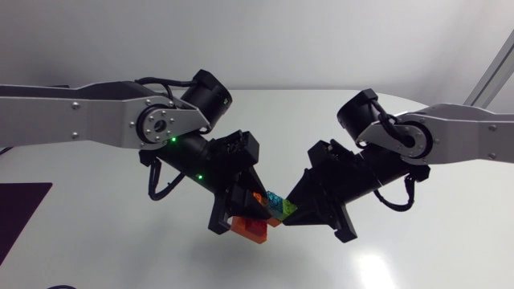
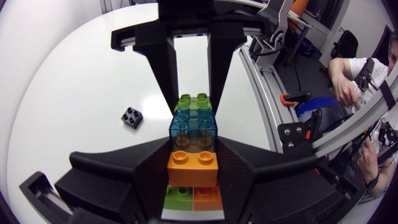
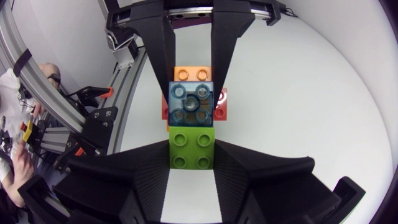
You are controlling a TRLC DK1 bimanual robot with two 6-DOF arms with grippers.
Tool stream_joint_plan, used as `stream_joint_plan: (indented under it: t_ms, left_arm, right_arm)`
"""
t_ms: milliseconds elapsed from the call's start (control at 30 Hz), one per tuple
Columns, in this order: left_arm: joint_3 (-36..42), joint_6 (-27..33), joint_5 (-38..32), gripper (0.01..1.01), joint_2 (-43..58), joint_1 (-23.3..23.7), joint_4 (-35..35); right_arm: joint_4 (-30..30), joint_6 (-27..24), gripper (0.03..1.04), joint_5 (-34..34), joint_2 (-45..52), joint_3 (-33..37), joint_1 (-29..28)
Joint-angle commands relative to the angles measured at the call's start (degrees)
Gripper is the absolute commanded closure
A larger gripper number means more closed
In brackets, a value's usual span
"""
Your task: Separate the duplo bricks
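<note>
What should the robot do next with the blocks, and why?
Probably pull the two arms gently apart. The left jaws are shut on the orange brick and the right jaws on the green brick. The clear blue brick sits between them, joining everything in one stack, so pulling apart looks like the way to split it.

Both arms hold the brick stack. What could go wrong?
1. The blue brick sits between the orange brick in the left fingers and the green brick in the right fingers, held by neither; pulling may fling it.
2. The red brick juts out underneath and may drop.
</note>
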Motion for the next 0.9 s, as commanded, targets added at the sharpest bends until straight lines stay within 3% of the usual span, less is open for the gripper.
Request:
stream_joint_plan:
  t_ms: [0,233,367,567,867]
  left_arm:
    - [-2.3,1.3,-2.1,0.679,0.3,-0.1,1.8]
    - [-2.9,1.6,-3.1,0.679,-1.2,1.2,1.9]
    - [-3.1,1.8,-3.2,0.677,-2.4,3.3,1.9]
    - [-4.1,0.9,-3.2,0.674,-4.3,5.0,2.8]
    - [-5.0,-0.3,-3.2,0.667,-5.4,6.6,4.8]
  right_arm:
    - [-3.2,-1.8,0.84,-4.0,1.5,2.8,-0.5]
    - [-1.3,-1.4,0.84,-1.6,2.1,3.1,-2.3]
    - [12.9,4.0,0.84,13.7,1.4,-2.3,0.7]
    - [13.0,1.4,0.84,20.9,2.3,-3.5,-1.4]
    - [9.2,-7.3,0.84,29.7,1.0,-8.1,-7.8]
